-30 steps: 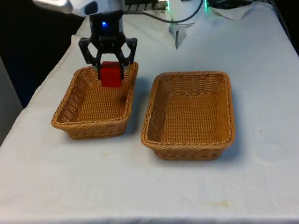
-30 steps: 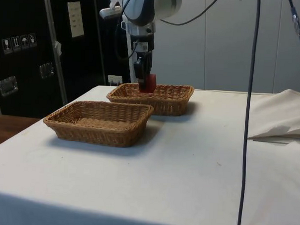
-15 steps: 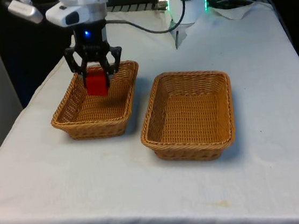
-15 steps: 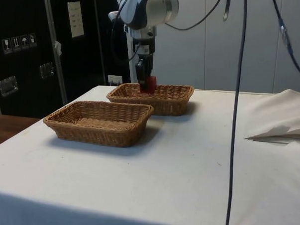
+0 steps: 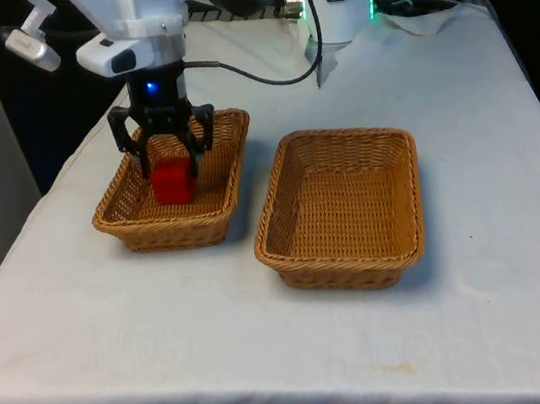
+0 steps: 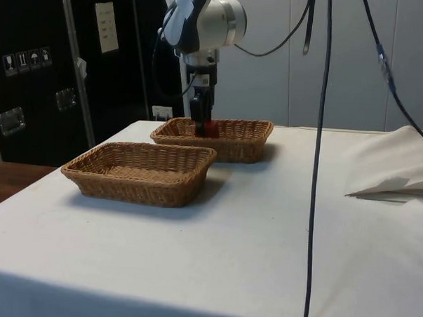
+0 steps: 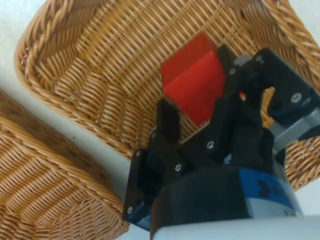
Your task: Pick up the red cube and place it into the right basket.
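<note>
The red cube (image 5: 172, 182) is low inside the wicker basket on the front view's left (image 5: 162, 236), near that basket's middle. My black gripper (image 5: 171, 172) is open around the cube from above, one finger on each side. In the side view the cube (image 6: 209, 128) and the gripper (image 6: 199, 126) dip below the rim of the farther basket (image 6: 233, 149). In the wrist view the cube (image 7: 192, 80) sits between the fingers of the gripper (image 7: 196, 92) over the basket's woven floor (image 7: 90, 75). The basket on the front view's right (image 5: 341, 272) holds nothing.
The two baskets stand side by side with a narrow gap of white cloth between them. The robot's base (image 5: 335, 0) and cables lie at the table's far end. A cable (image 6: 318, 135) hangs in the side view, with a folded cloth (image 6: 394, 166) behind it.
The gripper has carried the cube from the basket's far rim toward the front view's left and down into that basket. The cube has been let go.
</note>
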